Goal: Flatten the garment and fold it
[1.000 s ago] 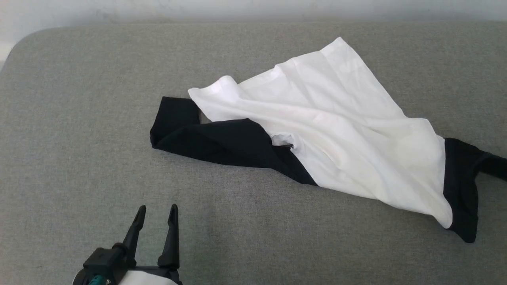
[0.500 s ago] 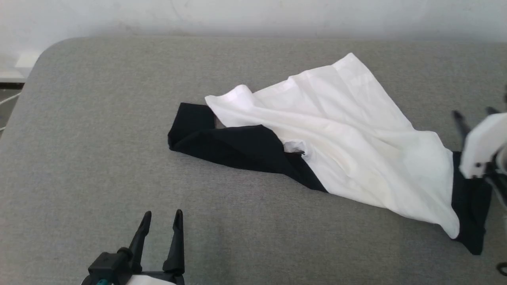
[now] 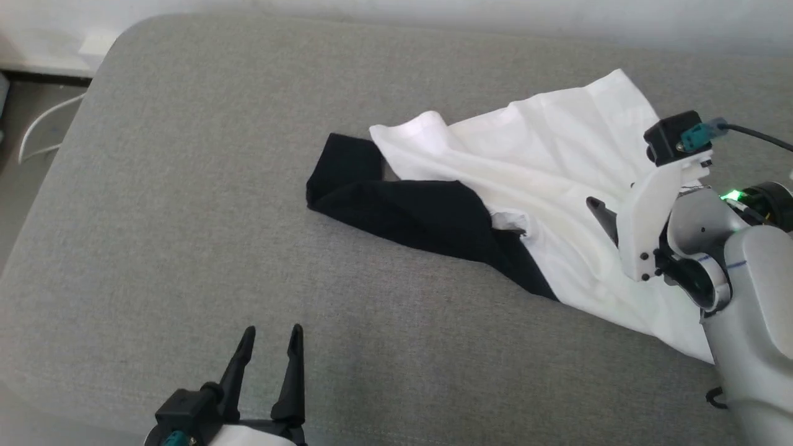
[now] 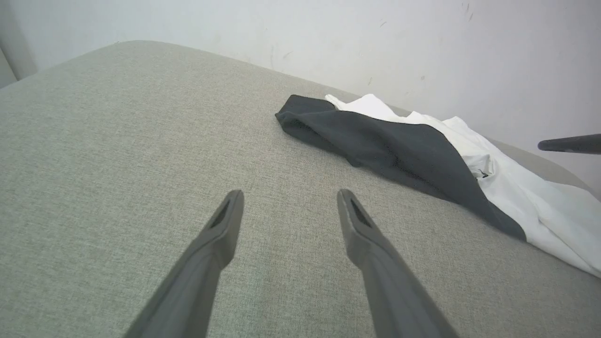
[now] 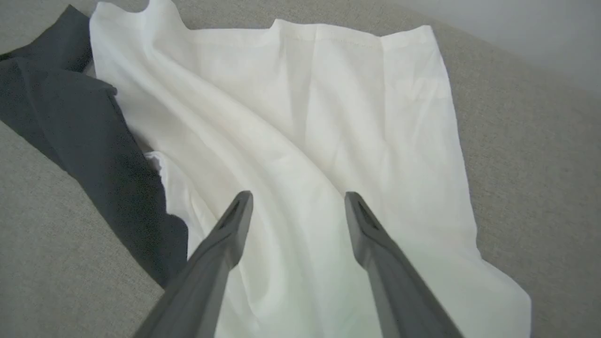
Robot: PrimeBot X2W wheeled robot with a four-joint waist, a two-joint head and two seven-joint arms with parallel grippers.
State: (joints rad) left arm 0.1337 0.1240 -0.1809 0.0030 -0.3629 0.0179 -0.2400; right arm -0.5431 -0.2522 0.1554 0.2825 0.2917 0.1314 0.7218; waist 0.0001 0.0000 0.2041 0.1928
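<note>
In the head view, the thin white shirt with long black sleeves lies crumpled toward the right of the grey fabric-covered desk, one black sleeve folded back on itself at its left. The left pincer hovers near the front edge, spread wide and empty. The right pincer hangs over the white body. In the left wrist view, the left pincer gapes well apart from the shirt. In the right wrist view, the right pincer stands fully spread, gripping nothing, above the creased white panel. The cloth looks light, limp and prone to bunching, so a hem corner or a sleeve end seems the best hold.
</note>
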